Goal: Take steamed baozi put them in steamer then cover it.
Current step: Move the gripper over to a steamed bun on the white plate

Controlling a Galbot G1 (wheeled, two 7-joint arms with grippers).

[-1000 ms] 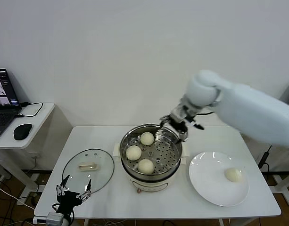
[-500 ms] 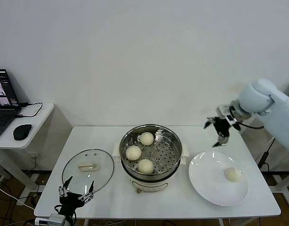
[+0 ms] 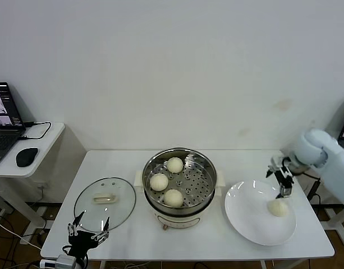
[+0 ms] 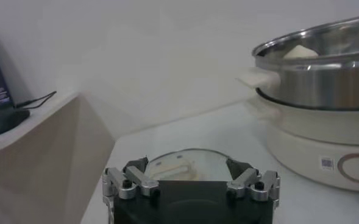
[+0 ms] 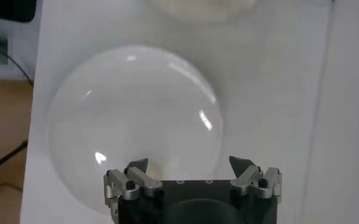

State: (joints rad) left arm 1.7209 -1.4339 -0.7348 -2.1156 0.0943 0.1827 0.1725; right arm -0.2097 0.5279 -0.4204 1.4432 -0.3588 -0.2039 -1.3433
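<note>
Now I'm hovering my spread right gripper [image 3: 282, 180] over the last baozi [image 3: 278, 208]; squeezing off-centre risks rolling it off the plate [image 3: 244, 216].

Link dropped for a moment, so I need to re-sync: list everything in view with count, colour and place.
steamed baozi: four, cream-white; three in the steamer, one on the plate
steamer: one, shiny steel on cream base; table centre
cover: one, clear glass, cream handle; flat on the table, left of steamer
plate: one, white; right of steamer
laptop: one, dark; side desk
mouse: one, black; side desk
left gripper: jaws open, empty; near table edge by cover
right gripper: jaws open, empty; above plate's baozi
</note>
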